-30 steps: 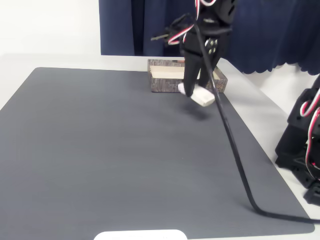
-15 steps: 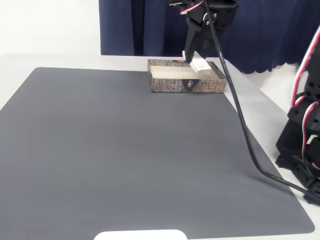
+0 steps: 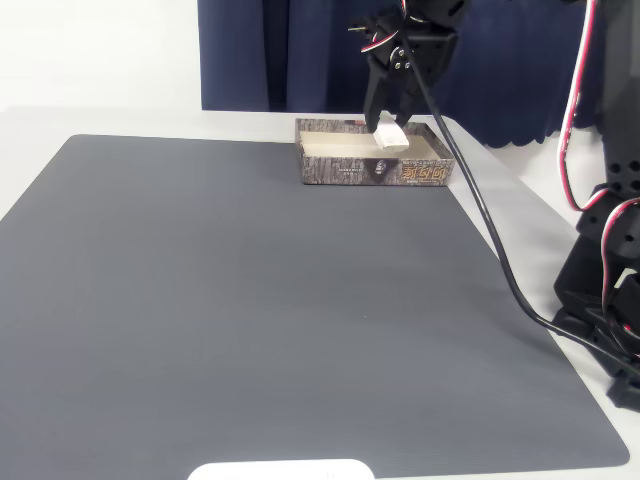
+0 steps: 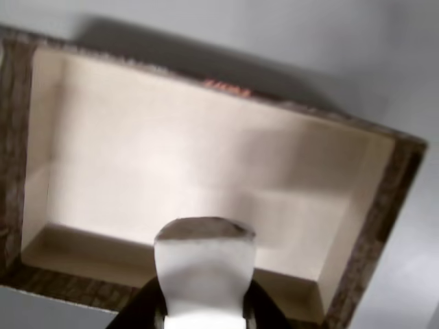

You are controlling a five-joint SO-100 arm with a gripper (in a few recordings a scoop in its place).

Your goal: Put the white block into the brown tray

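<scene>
**Q:** Where is the brown tray, and what does it look like?

**A:** In the fixed view the brown tray (image 3: 372,170) sits at the far edge of a smooth, matte dark grey mat (image 3: 250,300), in front of a navy curtain (image 3: 300,50). It is a shallow rectangular cardboard box. Its outer walls carry a dark wood-grain print with small labels; its inside is plain pale cream, as the wrist view (image 4: 206,151) shows.

**Q:** And the white block?

**A:** The white block (image 3: 389,137) is a small, flat, off-white slab with rounded corners. The black gripper (image 3: 386,128) pinches it between its two fingers and holds it over the tray's right half, tilted. It seems to hang just above the cream floor, though the angle makes contact hard to judge. In the wrist view the block (image 4: 204,264) juts forward from the dark fingers (image 4: 147,308), above the tray's near wall.

**Q:** Anything else near the tray?

**A:** A black cable (image 3: 480,230) runs from the arm down past the tray's right corner, across the mat.
</scene>
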